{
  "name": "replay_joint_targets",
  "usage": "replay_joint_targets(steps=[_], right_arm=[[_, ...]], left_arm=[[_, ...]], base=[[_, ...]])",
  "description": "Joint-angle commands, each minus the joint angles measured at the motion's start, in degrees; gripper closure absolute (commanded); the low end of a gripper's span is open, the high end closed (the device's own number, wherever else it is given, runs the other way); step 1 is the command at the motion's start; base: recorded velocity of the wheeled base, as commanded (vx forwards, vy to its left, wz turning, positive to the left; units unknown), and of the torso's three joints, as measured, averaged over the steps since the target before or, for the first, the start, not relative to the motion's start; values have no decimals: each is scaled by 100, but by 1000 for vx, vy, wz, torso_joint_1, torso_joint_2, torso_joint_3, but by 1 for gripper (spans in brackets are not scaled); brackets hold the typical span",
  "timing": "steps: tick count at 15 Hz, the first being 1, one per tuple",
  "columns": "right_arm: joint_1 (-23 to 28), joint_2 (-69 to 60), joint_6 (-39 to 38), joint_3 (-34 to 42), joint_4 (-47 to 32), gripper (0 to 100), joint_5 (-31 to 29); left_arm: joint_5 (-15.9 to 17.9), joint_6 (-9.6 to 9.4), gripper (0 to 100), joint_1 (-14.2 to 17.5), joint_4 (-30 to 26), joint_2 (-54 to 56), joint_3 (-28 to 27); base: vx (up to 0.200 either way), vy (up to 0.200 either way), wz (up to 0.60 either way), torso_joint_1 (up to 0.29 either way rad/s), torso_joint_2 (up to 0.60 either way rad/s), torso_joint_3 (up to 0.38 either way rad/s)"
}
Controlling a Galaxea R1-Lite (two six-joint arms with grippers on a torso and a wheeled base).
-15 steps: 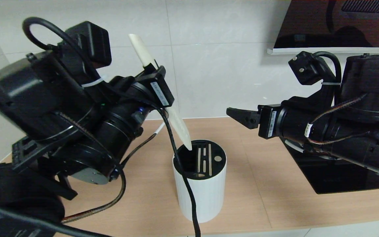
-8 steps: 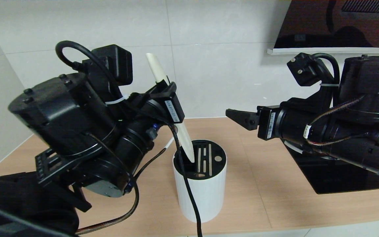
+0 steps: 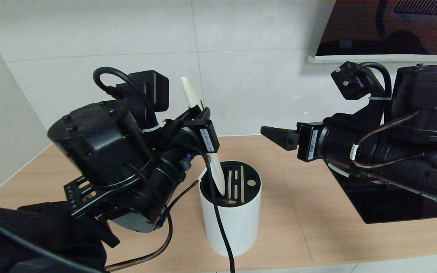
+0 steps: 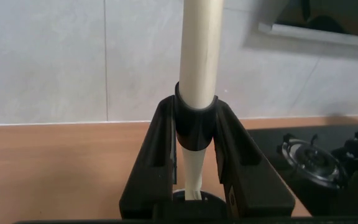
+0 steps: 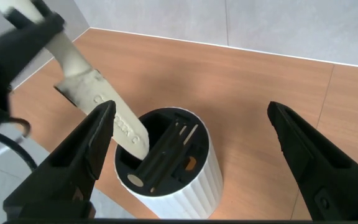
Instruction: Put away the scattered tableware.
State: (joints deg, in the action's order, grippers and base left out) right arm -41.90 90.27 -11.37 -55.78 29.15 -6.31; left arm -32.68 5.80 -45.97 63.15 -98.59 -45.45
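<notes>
Head view has my left gripper (image 3: 202, 118) raised over the light wooden countertop (image 3: 317, 220), its 2 fingers clenched on the cream-handled knife with the pale white blade (image 3: 215, 170). The grip sits where handle meets blade. In the left wrist view the fingers (image 4: 161, 155) press in from both sides on the dark collar at the base of the round handle (image 4: 199, 50), with no gap that I can make out.

The knife is tilted, handle up towards the white tiled wall (image 3: 260, 76) and blade pointing down. Its tip is inside the wide opening in the black top of the white ribbed cylindrical knife holder (image 3: 233, 223). The right wrist view confirms this: the blade (image 5: 98, 99) slants down from the left gripper (image 5: 17, 31) and its end dips below the holder's rim (image 5: 191, 180) on the side with the large opening, beside the narrow slots and the small round hole. Most of the blade is above the top.

The holder stands upright on the countertop, between the 2 arms and near the front edge.

My right gripper (image 3: 275, 135) hangs level above the countertop, off to the right of the holder and touching nothing. Its own camera shows the fingers (image 5: 73, 168) spread wide apart with nothing between them. A black glass cooktop (image 3: 385, 212) lies beneath that arm.
</notes>
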Motion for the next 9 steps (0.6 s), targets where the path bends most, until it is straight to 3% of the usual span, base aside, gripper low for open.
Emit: replay_joint_targets(steps=[1, 4, 9], right_arm=[[-2, 8, 4, 6, 3, 0, -1], [-2, 8, 4, 6, 3, 0, -1], [-2, 17, 4, 15, 3, 0, -1]], left_arm=[[-1, 17, 100, 0, 5, -205, 45], [16, 184, 100, -35, -4, -442, 53], [8, 220, 100, -158, 5, -917, 238]], base=[[0, 0, 0, 0, 0, 0], [0, 0, 0, 0, 0, 0], [0, 0, 0, 0, 0, 0]])
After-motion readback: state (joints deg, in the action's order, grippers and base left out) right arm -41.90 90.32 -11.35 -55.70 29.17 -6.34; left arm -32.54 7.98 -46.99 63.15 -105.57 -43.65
